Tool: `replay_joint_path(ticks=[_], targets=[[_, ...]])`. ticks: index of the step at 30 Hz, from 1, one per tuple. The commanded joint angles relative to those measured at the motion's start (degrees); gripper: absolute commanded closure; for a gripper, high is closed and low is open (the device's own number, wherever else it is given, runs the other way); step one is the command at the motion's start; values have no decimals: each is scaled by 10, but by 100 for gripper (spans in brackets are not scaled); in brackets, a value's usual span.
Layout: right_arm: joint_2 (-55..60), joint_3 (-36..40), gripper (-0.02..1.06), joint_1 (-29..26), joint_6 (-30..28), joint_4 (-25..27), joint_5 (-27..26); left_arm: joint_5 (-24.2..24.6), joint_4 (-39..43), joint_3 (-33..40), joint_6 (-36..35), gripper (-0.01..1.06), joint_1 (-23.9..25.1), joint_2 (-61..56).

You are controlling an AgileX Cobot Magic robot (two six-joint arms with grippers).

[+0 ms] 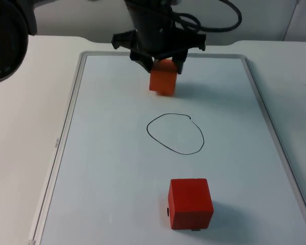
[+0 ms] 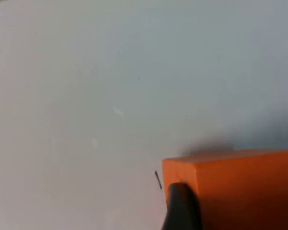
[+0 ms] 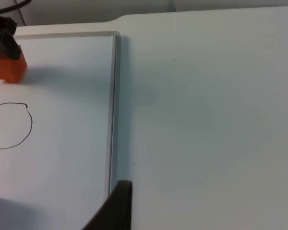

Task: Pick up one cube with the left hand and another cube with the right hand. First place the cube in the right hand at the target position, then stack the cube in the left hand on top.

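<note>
Two cubes: the orange cube (image 1: 163, 81) clamped between the left gripper (image 1: 164, 65) jaws, the red cube (image 1: 190, 203) lying free (right gripper's jaws: open, empty).

Light: bright, even, from overhead.
Shadows: soft, beside the orange cube (image 1: 163, 77) and the red cube (image 1: 190, 203).
Focus: left wrist view blurred, fingertip (image 2: 181, 206) smeared.

On the desk (image 1: 20, 132) lies a framed whiteboard (image 1: 112, 168), and one cube sits on it, the other is held just above it. A hand-drawn circle (image 1: 175, 133) marks its middle. Behind the circle, near the board's far edge, one cube (image 1: 163, 79) sits between the fingers of the left pincer (image 1: 162, 64), which closes on it from above. In front of the circle, near the board's front edge and slightly to the right, rests the second cube (image 1: 190, 202), well apart from the first.

The right pincer (image 3: 116, 211) hovers off the board's right edge, over the desk.
</note>
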Motion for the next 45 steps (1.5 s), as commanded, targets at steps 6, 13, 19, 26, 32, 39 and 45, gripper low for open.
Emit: replay_joint_path(ticks=[6, 13, 19, 26, 32, 39, 45], targets=[[4, 2, 0, -4, 0, -2, -4, 122, 35, -89, 52, 73, -4, -75], [4, 2, 0, -4, 0, -2, -4, 122, -7, -99, 67, 73, -4, -188], [4, 2, 0, -4, 0, -2, -4, 122, -43, -98, 87, 73, -8, -275], [4, 2, 0, -4, 0, -2, -4, 122, -27, -48, 115, 73, -21, -367], [4, 2, 0, -4, 0, -2, -4, 122, 11, 74, 131, 73, -23, -455], [4, 2, 0, -4, 0, -2, -4, 122, 69, 272, 139, 73, -23, -553], [4, 2, 0, -4, 0, -2, -4, 32, 70, 497, 122, 73, -23, -652]])
